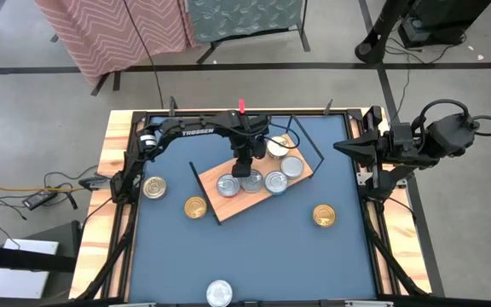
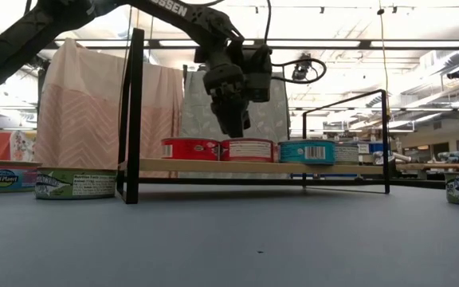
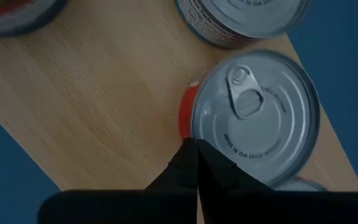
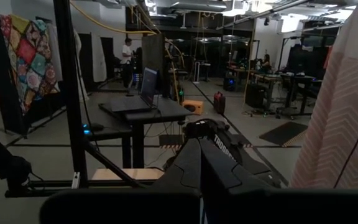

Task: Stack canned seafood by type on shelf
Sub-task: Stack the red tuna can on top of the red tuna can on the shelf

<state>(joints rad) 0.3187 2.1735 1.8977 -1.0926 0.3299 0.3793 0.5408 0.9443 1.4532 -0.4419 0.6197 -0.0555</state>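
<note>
The shelf (image 1: 244,201), a light-wood board with black wire end frames, lies slantwise in the middle of the blue table. Several silver-lidded cans (image 1: 276,182) stand on it in a row; the low view shows red (image 2: 191,148) and blue (image 2: 307,151) side labels. My left gripper (image 3: 196,157), shut, points steeply down at the rim of a red-sided can (image 3: 253,112) (image 1: 251,182). My right gripper (image 1: 341,147), shut and holding nothing, hangs raised at the table's right edge (image 4: 199,155). My left gripper has its shut fingertips (image 3: 191,149) at the rim of the red-sided can's silver lid (image 3: 207,140), coming from above at a slant. The can stands upright on the shelf board. Whether the tips touch the rim I cannot tell.
Loose gold-lidded cans sit on the table left of the shelf (image 1: 153,188) (image 1: 195,207) and to its right (image 1: 323,216). A silver can (image 1: 219,292) lies at the near edge. The table's wooden rim (image 1: 109,162) bounds the blue surface.
</note>
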